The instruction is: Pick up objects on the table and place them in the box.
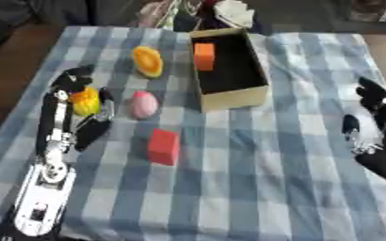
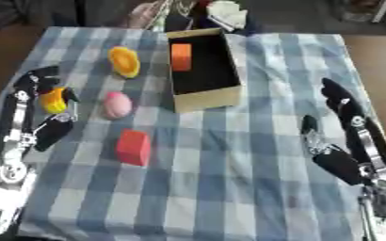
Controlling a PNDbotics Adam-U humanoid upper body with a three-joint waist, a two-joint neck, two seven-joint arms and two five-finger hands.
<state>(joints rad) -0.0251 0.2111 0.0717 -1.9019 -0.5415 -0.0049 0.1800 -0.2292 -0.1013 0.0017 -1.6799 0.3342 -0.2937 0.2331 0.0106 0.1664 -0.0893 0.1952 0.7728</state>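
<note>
Near a yellow object, the left hand is open; right hand is resting open. Cardboard box, long axis running away, is holding an orange block.

Table before me, covered by blue-and-white checked cloth. Open cardboard box at far centre, black inside, orange block in far left corner. Left of box: orange-yellow piece. Nearer me: pink egg shape, then red block, near each other. Small yellow thing at left, between fingers of my left hand; cannot tell if resting on cloth.
</note>
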